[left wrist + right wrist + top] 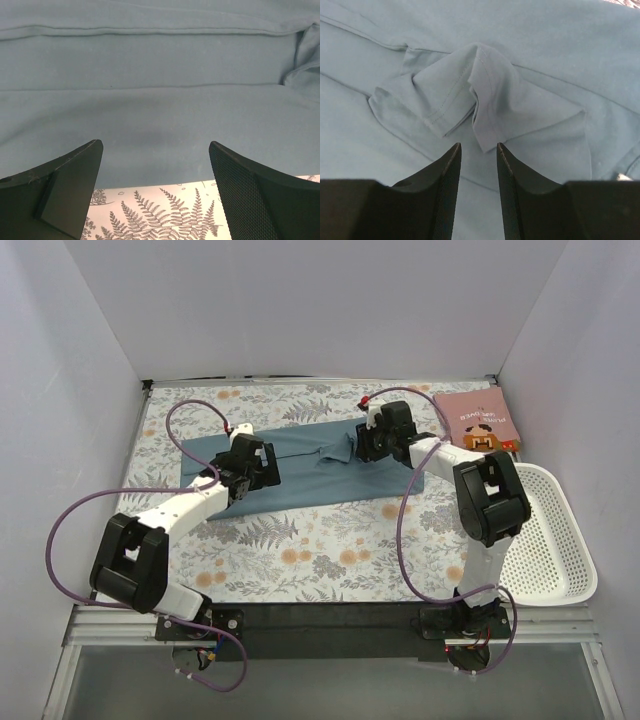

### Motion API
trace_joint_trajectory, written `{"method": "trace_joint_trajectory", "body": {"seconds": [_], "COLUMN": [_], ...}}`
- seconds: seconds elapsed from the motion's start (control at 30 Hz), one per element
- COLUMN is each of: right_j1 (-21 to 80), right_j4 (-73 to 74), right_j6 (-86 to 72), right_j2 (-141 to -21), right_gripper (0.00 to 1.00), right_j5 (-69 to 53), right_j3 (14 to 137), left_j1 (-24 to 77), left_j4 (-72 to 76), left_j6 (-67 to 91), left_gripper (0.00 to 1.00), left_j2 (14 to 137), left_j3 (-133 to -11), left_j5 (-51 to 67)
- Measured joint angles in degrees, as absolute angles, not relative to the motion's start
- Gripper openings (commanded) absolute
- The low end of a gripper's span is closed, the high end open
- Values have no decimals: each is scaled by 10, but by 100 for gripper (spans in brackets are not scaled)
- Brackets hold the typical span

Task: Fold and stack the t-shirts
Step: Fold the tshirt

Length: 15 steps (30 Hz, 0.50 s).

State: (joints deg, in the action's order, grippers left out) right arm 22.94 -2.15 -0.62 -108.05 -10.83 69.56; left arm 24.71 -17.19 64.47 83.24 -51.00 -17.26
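Note:
The teal-blue t-shirt [310, 480] lies folded into a long band across the middle of the floral table cloth [300, 550]. My left gripper [255, 468] is open wide and empty, low over the shirt's left part. In the left wrist view [156, 150] it sits above the shirt's [160, 100] near edge. My right gripper [364, 444] is over the shirt's right part. In the right wrist view [479, 150] its fingers stand a narrow gap apart with nothing between them, just short of a crumpled sleeve [470, 95]. The pink picture book lies at the back right.
A white perforated basket [548, 540] stands at the right edge, beside the right arm. White walls close in the back and both sides. Purple cables loop off both arms. Bare table cloth [165, 210] shows in front of the teal shirt.

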Motion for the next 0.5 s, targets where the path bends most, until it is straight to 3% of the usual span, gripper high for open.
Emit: {"method": "trace_joint_trajectory", "body": {"seconds": [0.33,0.43,0.5], "right_j1": [251,255,256], "right_j4": [1,5,8], "right_j6": [37,46,49], "right_j2": [-1138,-1150,-1150], "right_gripper": [40,34,20], "right_j5": [-72,-50,-39], "right_j3": [734,741,741], "left_j1": [247,247,247], "left_j4": [-120,-113,-110], "left_j6": [624,621,619], "left_gripper": [87,87,87], "left_j2": [843,853,855], "left_j3": [-469,-465,-465], "left_j5": [-186,-189,-191]}}
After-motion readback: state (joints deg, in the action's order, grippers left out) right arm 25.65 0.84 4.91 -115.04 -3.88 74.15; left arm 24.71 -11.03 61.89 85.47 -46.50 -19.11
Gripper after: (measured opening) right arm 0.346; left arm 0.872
